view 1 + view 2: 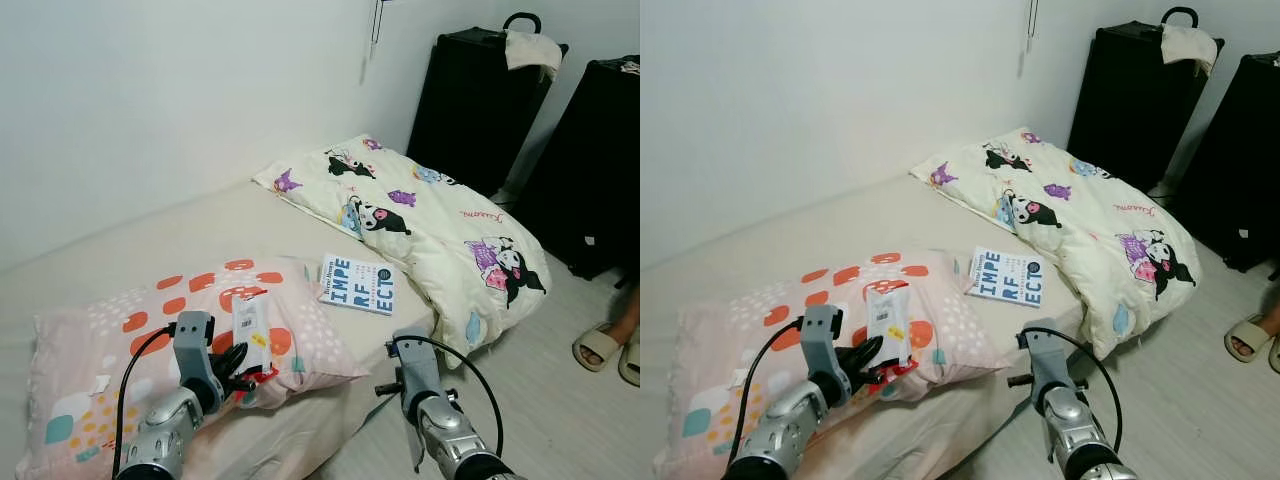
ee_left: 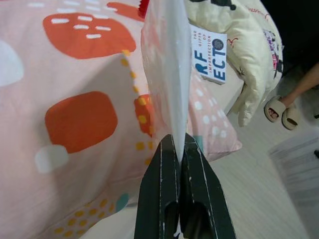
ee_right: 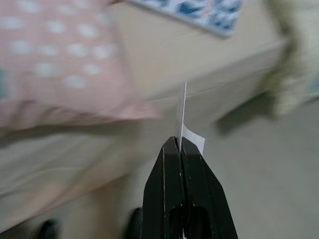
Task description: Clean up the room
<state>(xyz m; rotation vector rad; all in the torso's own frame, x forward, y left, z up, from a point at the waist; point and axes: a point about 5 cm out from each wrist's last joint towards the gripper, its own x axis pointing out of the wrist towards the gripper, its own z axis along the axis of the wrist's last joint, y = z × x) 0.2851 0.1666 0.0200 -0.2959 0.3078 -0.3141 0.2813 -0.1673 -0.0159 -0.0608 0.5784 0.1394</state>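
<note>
**Room tidy: early stage, two bits of litter in hand**

Left end effector (image 1: 243, 378) is closed on a clear plastic packet (image 1: 250, 335) with a barcode label and a red lower edge; the packet stands up from the fingers over the pillow (image 1: 120, 340), at the pillow's near edge; left wrist view confirms the fingers (image 2: 164, 169) are pinched tight on the film.

Right end effector (image 3: 179, 144) is closed on a thin white paper scrap (image 3: 183, 127); it hangs beside the bed's (image 1: 150, 250) near corner, over the floor (image 1: 540, 400); that wrist view is blurred, so what the scrap is cannot be told.

Done, by my reading: both pieces are picked up. Left to do: both need dropping somewhere; the book (image 1: 358, 283) lies loose on the mattress between pillow and duvet (image 1: 430, 215); the duvet is rumpled and spills over the bed edge towards the floor. Progress judged as well short of half.

Containers: two black suitcases (image 1: 480, 95) stand by the far wall, both shut, contents hidden; a pale cloth (image 1: 530, 48) is draped over the top of the nearer one.

A person's sandalled feet (image 1: 603, 345) stand on the floor at far right, well apart from both arms.
</note>
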